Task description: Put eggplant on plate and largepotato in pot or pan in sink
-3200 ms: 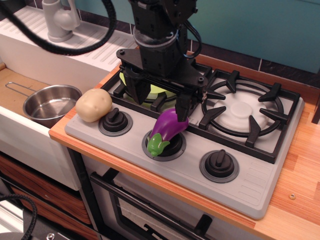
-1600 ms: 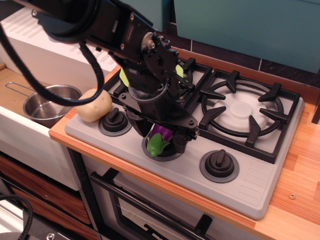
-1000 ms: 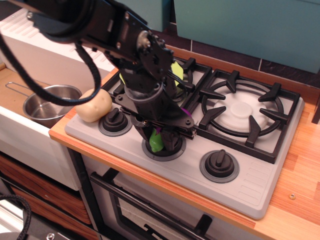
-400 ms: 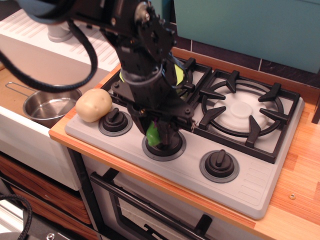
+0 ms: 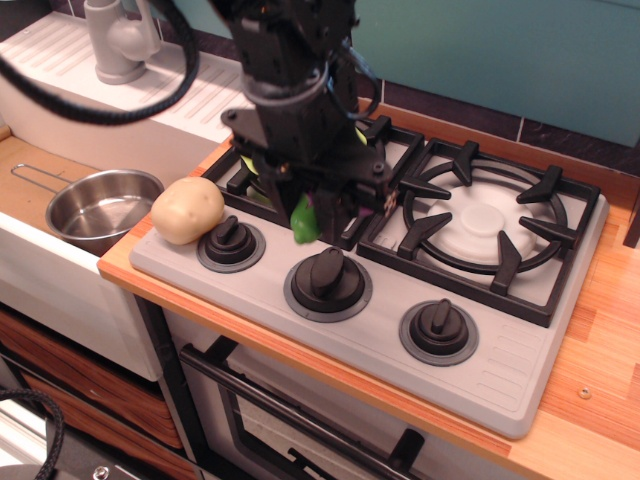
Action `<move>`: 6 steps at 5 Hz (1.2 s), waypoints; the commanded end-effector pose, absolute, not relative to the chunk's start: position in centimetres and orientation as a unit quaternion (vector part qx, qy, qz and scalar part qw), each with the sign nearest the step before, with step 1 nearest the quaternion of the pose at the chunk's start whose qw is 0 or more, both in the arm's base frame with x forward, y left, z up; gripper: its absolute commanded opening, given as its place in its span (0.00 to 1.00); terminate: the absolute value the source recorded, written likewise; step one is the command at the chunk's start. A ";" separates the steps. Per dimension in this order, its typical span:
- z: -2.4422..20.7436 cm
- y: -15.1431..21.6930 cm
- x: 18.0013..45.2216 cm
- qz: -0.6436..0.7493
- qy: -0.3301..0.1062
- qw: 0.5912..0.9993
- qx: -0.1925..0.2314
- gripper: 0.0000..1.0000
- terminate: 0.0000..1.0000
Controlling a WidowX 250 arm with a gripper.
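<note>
My gripper point(image 5: 312, 212) is shut on the eggplant point(image 5: 304, 220) and holds it in the air above the middle stove knob point(image 5: 327, 280). Only the eggplant's green stem cap and a sliver of purple show between the fingers. The lime-green plate point(image 5: 262, 172) lies on the left burner, mostly hidden behind the gripper. The pale tan largepotato point(image 5: 187, 210) rests on the stove's front left corner beside the left knob. The shiny steel pot point(image 5: 102, 208) with its wire handle sits in the sink point(image 5: 30, 170) at the left.
The pale grey faucet point(image 5: 118, 38) stands on the ribbed drainboard at the back left. The right burner grate point(image 5: 492, 225) and right knob point(image 5: 438, 330) lie to the right. A wooden counter point(image 5: 590, 370) runs past the stove.
The gripper came down over the eggplant on the middle knob, shut on it, and has lifted it up and back toward the left burner. The middle knob is now uncovered.
</note>
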State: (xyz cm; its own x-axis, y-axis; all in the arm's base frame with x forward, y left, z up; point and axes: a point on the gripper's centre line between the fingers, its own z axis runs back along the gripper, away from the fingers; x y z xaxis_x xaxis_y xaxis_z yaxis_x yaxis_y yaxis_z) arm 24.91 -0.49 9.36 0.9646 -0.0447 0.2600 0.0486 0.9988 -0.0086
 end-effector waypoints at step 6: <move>11.4 7.7 33.2 -0.060 -0.149 0.986 -0.033 0.00 0.00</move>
